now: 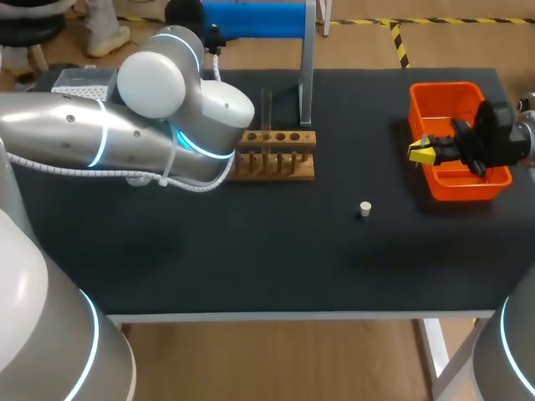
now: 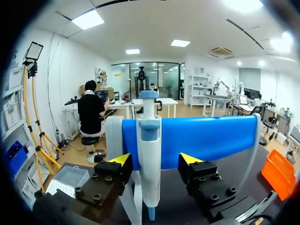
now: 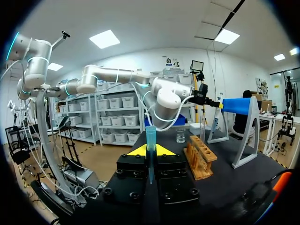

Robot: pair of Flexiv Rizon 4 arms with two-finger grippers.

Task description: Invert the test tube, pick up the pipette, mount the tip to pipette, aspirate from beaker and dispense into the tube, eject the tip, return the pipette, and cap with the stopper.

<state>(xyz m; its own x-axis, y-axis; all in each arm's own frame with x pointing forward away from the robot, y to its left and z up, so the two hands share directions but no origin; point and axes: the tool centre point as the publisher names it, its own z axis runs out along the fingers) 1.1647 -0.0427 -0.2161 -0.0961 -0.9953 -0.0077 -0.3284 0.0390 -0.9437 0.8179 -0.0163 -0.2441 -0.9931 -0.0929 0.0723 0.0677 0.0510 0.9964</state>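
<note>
Inside the left gripper (image 2: 155, 160), the pipette (image 2: 149, 136) is looking white and pale blue, with a darker blue top. The stand (image 2: 211, 138) behind it is showing bright blue. Both grippers are wearing yellow fingertips (image 2: 121, 159) on black. The right gripper (image 3: 150, 151) is holding a see-through blue tip (image 3: 150, 133). Under it, the bin (image 1: 447, 88) is glowing orange on the black table (image 1: 251, 251).

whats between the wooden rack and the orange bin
Bare black table, with only a small white stopper standing a bit nearer the front edge; the head view shows it.
</note>
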